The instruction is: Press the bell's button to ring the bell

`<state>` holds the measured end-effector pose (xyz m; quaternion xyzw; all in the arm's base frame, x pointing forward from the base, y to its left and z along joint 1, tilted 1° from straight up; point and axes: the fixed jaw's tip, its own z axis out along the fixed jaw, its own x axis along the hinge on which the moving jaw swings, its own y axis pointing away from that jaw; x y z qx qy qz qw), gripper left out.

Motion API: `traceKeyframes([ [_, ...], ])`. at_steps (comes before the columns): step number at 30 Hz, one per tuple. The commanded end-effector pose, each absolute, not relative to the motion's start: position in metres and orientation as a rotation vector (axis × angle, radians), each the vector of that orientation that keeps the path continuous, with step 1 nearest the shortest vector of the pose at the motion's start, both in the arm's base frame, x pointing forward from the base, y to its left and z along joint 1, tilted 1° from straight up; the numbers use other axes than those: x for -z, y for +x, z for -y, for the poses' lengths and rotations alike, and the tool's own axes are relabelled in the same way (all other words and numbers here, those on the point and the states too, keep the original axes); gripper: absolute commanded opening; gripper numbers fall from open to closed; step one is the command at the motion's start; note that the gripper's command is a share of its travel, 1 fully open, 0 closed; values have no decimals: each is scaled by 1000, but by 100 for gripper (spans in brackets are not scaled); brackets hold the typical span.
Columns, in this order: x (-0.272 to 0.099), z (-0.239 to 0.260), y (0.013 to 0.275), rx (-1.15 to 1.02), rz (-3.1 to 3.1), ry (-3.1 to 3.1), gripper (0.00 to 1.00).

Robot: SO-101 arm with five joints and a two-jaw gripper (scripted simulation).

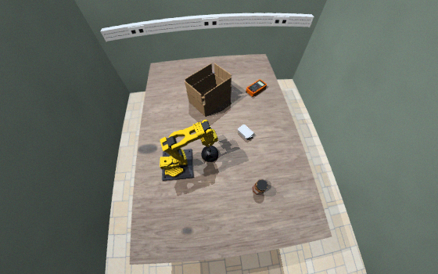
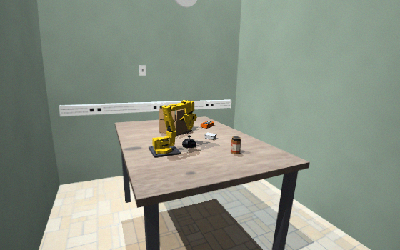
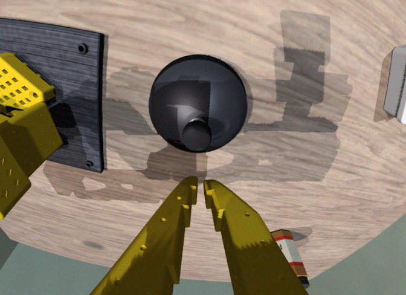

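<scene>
The black dome bell (image 1: 210, 154) stands upright on the wooden table just right of the arm's base plate (image 1: 177, 165). It also shows in the exterior view (image 2: 188, 143) and in the wrist view (image 3: 197, 103), with its round button (image 3: 196, 135) raised on top. My yellow gripper (image 3: 200, 186) is shut and empty. It hangs above the bell, tips pointing down, close to the button in the wrist view. The gripper head shows in the top view (image 1: 209, 140), high over the bell.
An open cardboard box (image 1: 208, 88) stands at the back. An orange meter (image 1: 256, 88) lies right of it. A white block (image 1: 245, 131) lies right of the bell. A jar (image 1: 261, 186) stands at the front right, also in the wrist view (image 3: 290, 254).
</scene>
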<state>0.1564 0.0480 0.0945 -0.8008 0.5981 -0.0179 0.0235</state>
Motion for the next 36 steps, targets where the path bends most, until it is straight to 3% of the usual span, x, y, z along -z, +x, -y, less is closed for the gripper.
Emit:
traceKeyframes([
  [1,-94,-49,155,37,-1842,-2504,0],
  [36,-91,-50,154,18,-1834,-2531,0],
])
